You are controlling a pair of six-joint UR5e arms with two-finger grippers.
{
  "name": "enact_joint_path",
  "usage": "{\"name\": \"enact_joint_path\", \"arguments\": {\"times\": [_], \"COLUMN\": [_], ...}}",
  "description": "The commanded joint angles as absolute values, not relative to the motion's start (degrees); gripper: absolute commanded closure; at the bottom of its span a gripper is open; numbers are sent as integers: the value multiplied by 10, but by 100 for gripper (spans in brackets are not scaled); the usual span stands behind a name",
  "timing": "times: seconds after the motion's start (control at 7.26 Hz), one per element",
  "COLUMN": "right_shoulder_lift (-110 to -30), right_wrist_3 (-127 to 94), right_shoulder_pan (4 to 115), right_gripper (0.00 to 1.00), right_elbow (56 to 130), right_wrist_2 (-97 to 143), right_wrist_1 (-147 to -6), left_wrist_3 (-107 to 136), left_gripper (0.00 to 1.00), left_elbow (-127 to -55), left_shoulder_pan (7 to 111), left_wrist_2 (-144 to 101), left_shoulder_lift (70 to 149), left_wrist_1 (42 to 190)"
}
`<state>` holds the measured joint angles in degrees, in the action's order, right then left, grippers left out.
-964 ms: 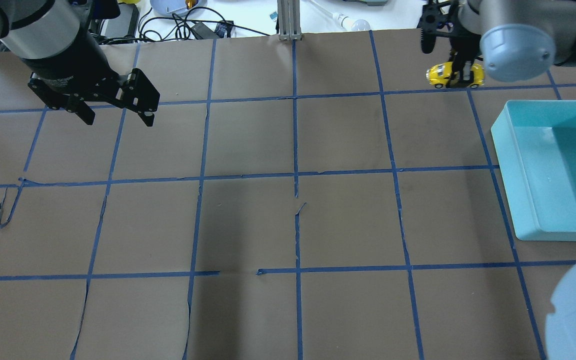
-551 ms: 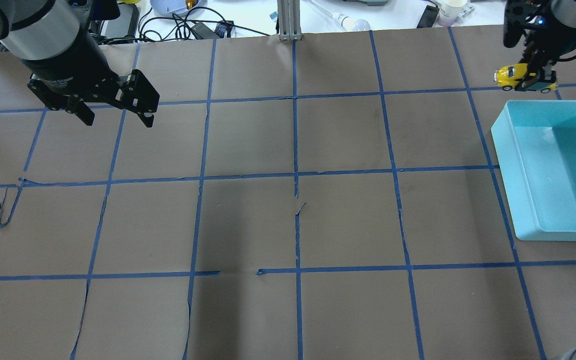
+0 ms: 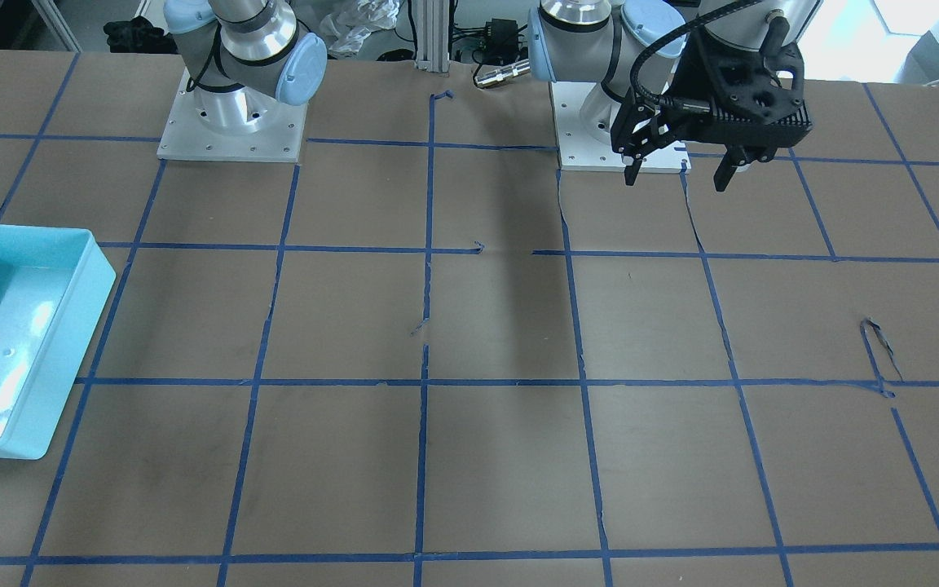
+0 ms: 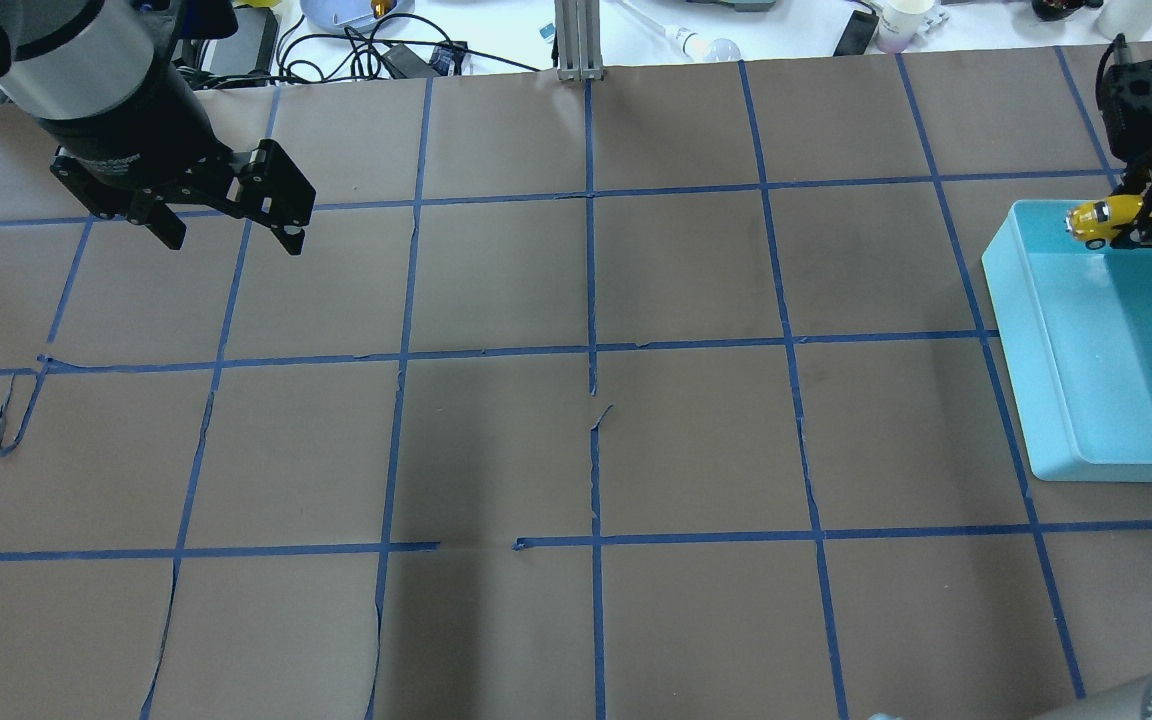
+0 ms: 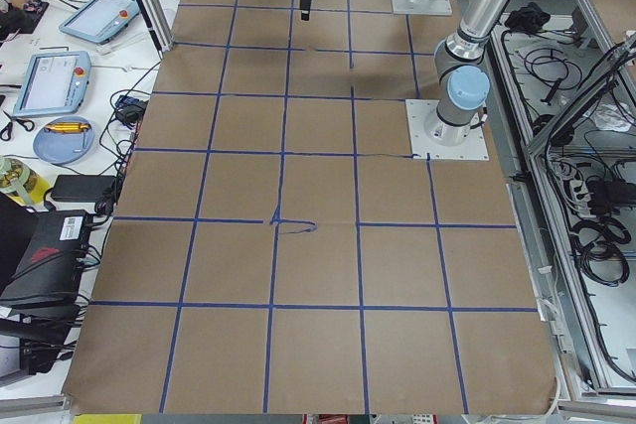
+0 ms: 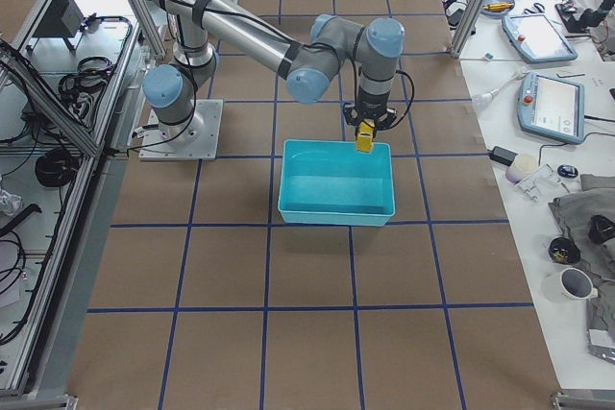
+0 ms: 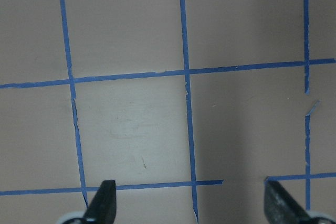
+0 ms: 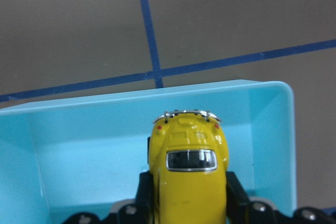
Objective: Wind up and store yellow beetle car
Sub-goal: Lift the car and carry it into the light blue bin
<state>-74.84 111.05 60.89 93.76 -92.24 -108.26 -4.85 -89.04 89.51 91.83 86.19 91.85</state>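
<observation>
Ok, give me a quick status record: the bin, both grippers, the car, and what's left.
bin: light blue rectangular plastic bin on the table, at the robot's right; nothing resting inside it
right: right gripper shut on the tiny glossy yellow beetle toy car
car position: held over the bin's far end, not yet released
left: left gripper open, empty, above the table
remaining: release the car into the bin
</observation>
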Motion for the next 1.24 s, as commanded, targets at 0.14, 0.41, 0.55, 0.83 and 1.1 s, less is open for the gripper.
{"name": "enact_joint_path", "arguments": {"times": [0.14,0.41,0.55,0.83,1.1], "right_shoulder_lift": [-731,-719,-719,-715,-700], "right_wrist_3": [1217,1219,1219,1219,1214], "right_shoulder_pan": [564,556,556,556,555], "right_gripper": [100,100,100,83,19], "right_elbow": [997,1025,1038,1056,1052], "right_wrist_2": [-926,-925,-928,-932,-931], "right_wrist_1": [-1143,-1163,-1172,-1179,-1179], "left_wrist_3": [-49,-49,-47,-48,-48], "left_gripper": [0,0,0,0,0], "left_elbow": [-890,-890,-890,-890,-890], "left_shoulder_pan": [895,894,896,894,894], "left_wrist_2": [918,918,918,918,918], "left_shoulder_lift": [863,860,862,862,861], "left_wrist_1": [918,918,918,918,918]}}
